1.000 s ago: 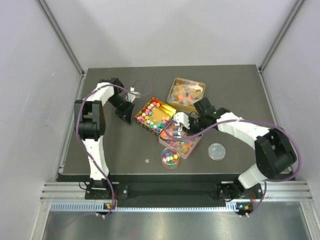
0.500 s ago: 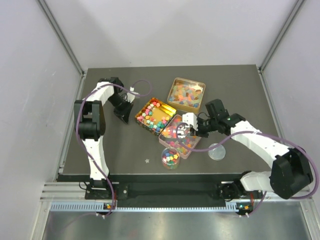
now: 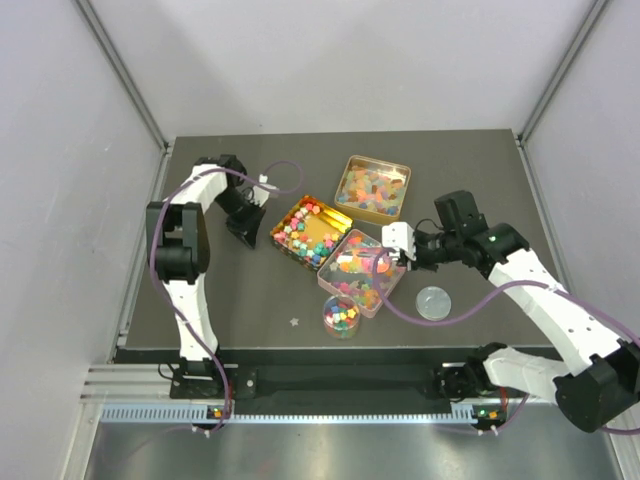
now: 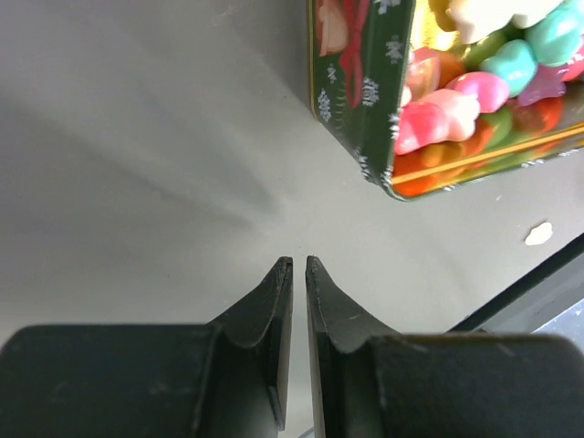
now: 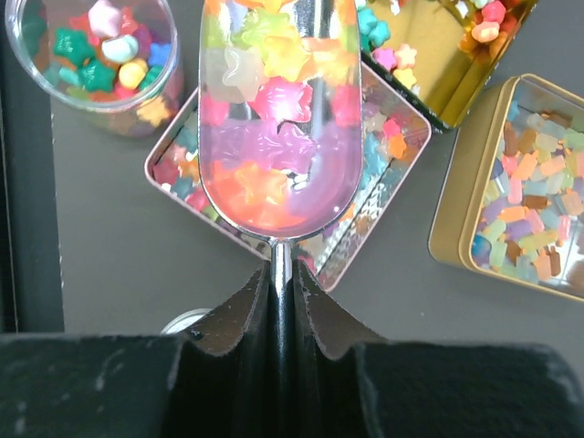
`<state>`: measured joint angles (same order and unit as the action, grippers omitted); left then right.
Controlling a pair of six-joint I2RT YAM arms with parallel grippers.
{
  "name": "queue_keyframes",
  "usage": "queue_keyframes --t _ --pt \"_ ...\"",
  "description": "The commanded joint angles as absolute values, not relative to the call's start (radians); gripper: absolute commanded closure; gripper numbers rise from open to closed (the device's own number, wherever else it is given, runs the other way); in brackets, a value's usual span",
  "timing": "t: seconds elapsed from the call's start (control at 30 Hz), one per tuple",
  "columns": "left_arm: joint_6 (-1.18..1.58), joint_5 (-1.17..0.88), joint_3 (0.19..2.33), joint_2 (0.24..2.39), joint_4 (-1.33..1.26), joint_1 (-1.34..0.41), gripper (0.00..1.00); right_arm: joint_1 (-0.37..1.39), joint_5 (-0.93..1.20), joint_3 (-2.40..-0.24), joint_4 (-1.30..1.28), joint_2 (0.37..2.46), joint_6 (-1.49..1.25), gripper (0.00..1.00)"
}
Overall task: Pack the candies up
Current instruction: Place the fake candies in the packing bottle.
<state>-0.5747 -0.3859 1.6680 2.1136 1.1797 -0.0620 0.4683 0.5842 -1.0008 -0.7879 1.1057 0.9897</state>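
Three tins (image 5: 456, 201) of candies (image 5: 538, 228), mid-table (image 3: 470, 170)

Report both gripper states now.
Left gripper: closed, holding nothing.
Right gripper: closed on the handle of a metal scoop carrying candies.

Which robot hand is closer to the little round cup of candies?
Right. The right gripper holds a scoop over the pink tin beside the cup; the left gripper sits farther off, left of the green-sided tin.
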Motion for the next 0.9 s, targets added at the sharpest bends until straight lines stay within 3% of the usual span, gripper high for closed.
queue_keyframes --t 0.0,0.27,0.6,0.87 --pt "-0.565 -0.422 1.672 2.036 1.175 -0.057 0.84 0.474 0.565 -1.095 -0.978 1.068 1.078 1.00" --pt "-0.548 -0.448 1.669 2.005 1.141 -0.049 0.83 0.549 0.443 -1.114 -1.114 1.043 1.177 1.00" --pt "-0.548 -0.449 1.606 1.973 1.100 -0.040 0.84 0.843 0.238 -1.114 -1.089 1.071 1.095 1.00" --pt "-0.546 -0.498 1.551 1.922 1.059 -0.035 0.84 0.897 0.072 -1.176 -1.127 1.158 1.109 1.00"
